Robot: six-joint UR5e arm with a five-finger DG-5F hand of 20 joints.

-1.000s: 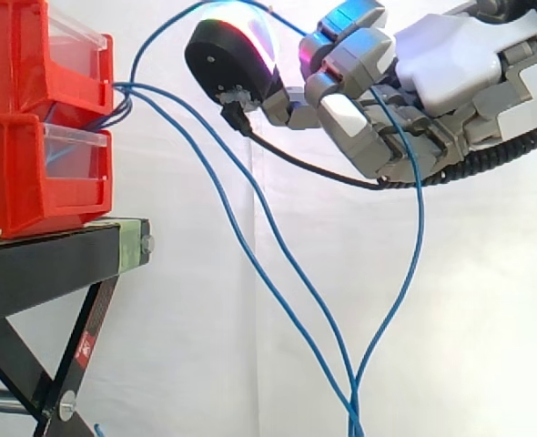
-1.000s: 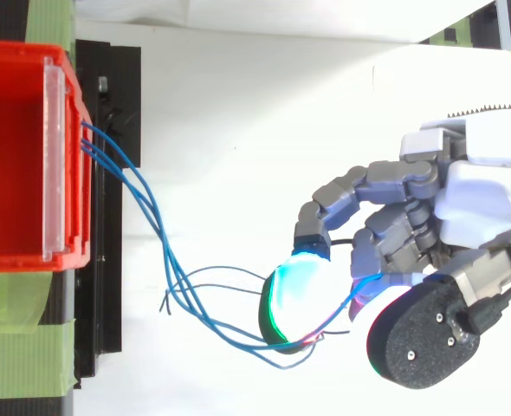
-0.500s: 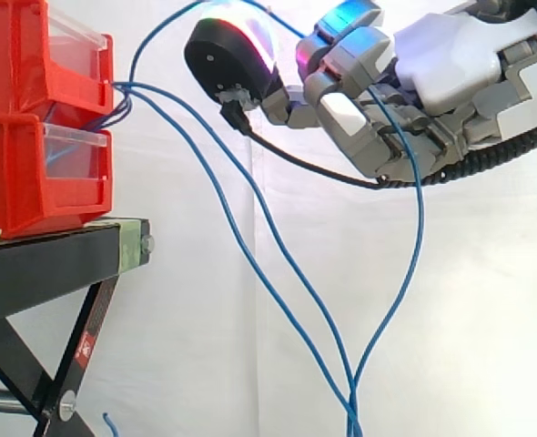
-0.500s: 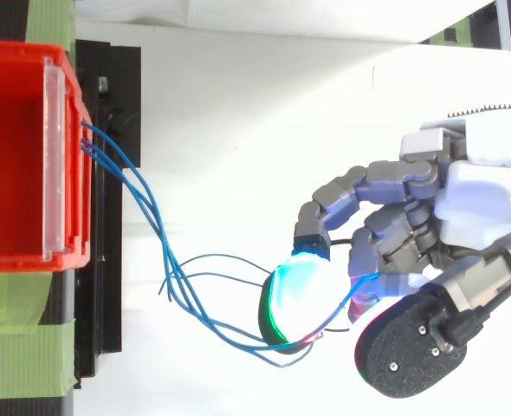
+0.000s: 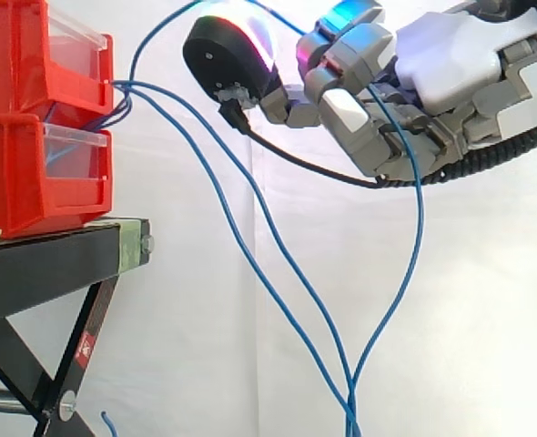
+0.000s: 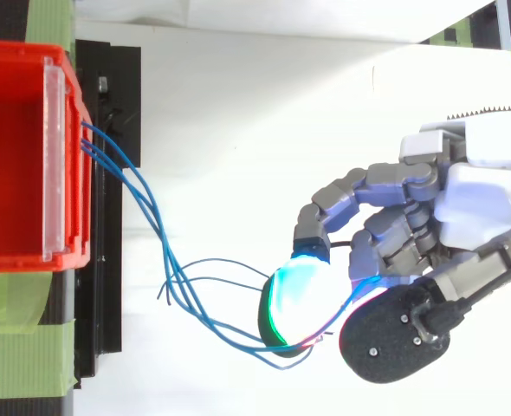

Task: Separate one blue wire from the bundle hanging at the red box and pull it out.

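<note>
Shows the hand (image 5: 450,73) clenched on one blue wire (image 5: 420,228), well out from the front edge of the black stand (image 5: 50,264) carrying the red box (image 5: 14,173). Traces the held wire from the box front up in an arc, over the glowing pads (image 5: 250,36), between the curled fingers and down past the palm in a long slack drop. Leaves the rest of the bundle (image 6: 163,245) hanging free from the same spot at the box front, sagging away below the hand and meeting the held wire again near the lower margin of the side view. From above, places the pinch between a cyan-green pad (image 6: 294,295) and the dark-backed thumb pad (image 6: 394,340), with the bundle's loops lying just beside the glowing pad; cannot tell touching from apart. Judged from the drape: thin, very light and limp, with a smooth jacket likely to slide through a loose pinch. Calls for a firm pad-to-pad hold on a stretch clear of the other strands, not close to the box at the tight gathering of all of them. Suggests little resistance beyond drag at the box and snagging at strand crossings. Favours a steady draw away from the stand's front edge over a jerk, given the likely slip.
</note>
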